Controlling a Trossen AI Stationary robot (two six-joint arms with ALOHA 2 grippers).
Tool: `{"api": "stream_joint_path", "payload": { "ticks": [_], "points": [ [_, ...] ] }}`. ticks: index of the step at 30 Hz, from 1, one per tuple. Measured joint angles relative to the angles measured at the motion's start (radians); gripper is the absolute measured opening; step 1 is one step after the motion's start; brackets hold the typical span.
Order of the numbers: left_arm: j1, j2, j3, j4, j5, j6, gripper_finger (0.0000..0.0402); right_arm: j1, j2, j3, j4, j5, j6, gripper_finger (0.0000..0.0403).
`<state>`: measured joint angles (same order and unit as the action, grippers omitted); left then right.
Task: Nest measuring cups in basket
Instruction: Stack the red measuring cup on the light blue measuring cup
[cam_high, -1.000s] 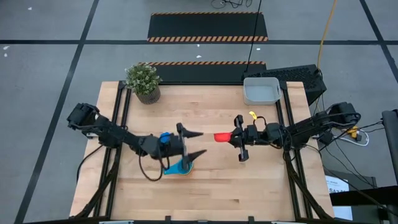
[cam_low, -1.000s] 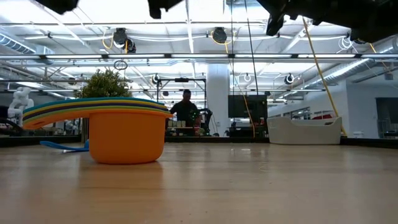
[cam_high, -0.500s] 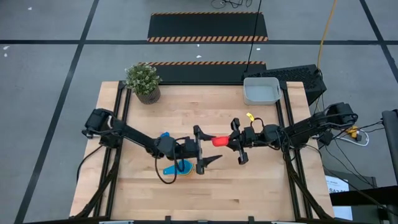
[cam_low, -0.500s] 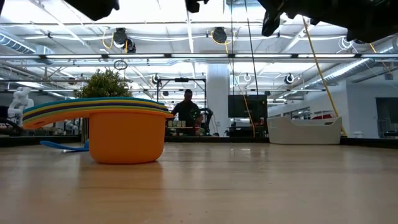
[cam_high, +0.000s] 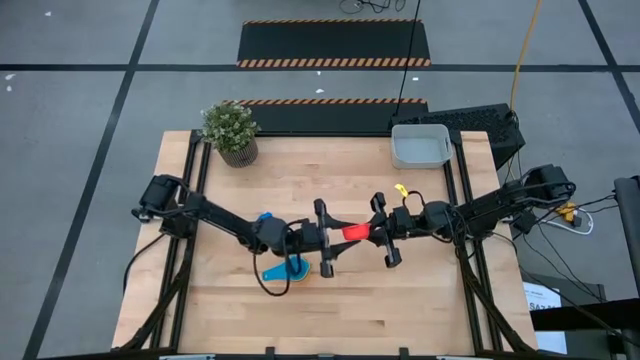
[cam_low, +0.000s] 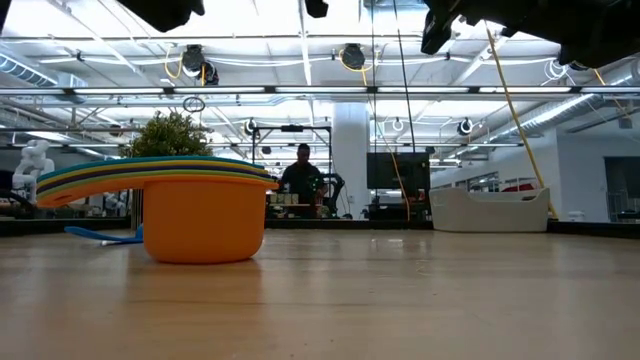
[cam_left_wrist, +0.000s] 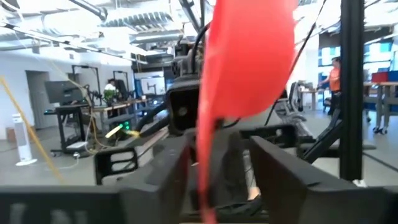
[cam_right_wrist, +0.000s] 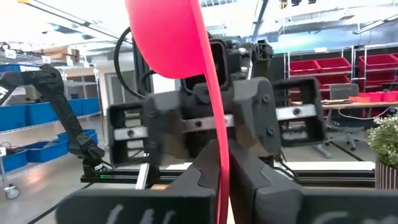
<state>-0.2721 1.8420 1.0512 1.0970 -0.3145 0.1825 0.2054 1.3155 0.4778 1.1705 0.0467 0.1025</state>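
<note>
Since the earlier frame your left arm has swung away from the stacked cups toward mid-bench, and its tool has narrowed around the red cup that your right tool carries.

Your bench (cam_high: 400, 300) carries a potted plant (cam_high: 231, 131) at its far left corner and the grey basket (cam_high: 420, 146) at its far right corner, well apart from both tools. In the low view the basket (cam_low: 490, 211) sits far back on the right.

The stack of measuring cups (cam_high: 290, 268) rests near the bench's middle, close beside the left arm; in the low view the orange cup (cam_low: 203, 218) is at the bottom, with green, yellow and blue handles fanned over it.

Both tools meet above the bench's middle. Your right tool (cam_high: 383, 232) is clenched on the handle of the red cup (cam_high: 352, 232); its wrist view shows both fingers (cam_right_wrist: 202, 171) pressed to that thin red strip (cam_right_wrist: 214, 149). Your left tool (cam_high: 328, 240) faces it with fingers (cam_left_wrist: 165, 168) on either side of the red cup (cam_left_wrist: 245, 62); whether they already pinch it you cannot tell from these views.
</note>
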Motion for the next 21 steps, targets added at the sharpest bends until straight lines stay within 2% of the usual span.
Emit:
{"api": "stream_joint_path", "payload": {
  "ticks": [7, 12, 16, 18, 21],
  "points": [
    [0.003, 0.000, 0.000, -0.009, -0.001, 0.039, 0.0016, 0.001, 0.000, 0.000, -0.027, -0.007, -0.017, 0.0011],
    [0.004, -0.006, 0.000, -0.046, -0.003, 0.050, 0.0014, 0.012, 0.000, 0.000, -0.053, 0.006, -0.064, 0.0022],
    [-0.002, -0.032, -0.001, -0.116, -0.016, 0.073, 0.0007, 0.028, -0.017, 0.000, -0.094, 0.053, -0.099, 0.0055],
    [-0.008, -0.052, -0.001, -0.171, -0.057, 0.086, 0.0008, 0.028, -0.038, 0.000, -0.152, 0.090, -0.099, 0.0076],
    [-0.021, -0.102, 0.000, -0.323, -0.174, 0.114, 0.0007, 0.027, -0.088, 0.000, -0.312, 0.158, -0.100, 0.0109]
  ]
}}
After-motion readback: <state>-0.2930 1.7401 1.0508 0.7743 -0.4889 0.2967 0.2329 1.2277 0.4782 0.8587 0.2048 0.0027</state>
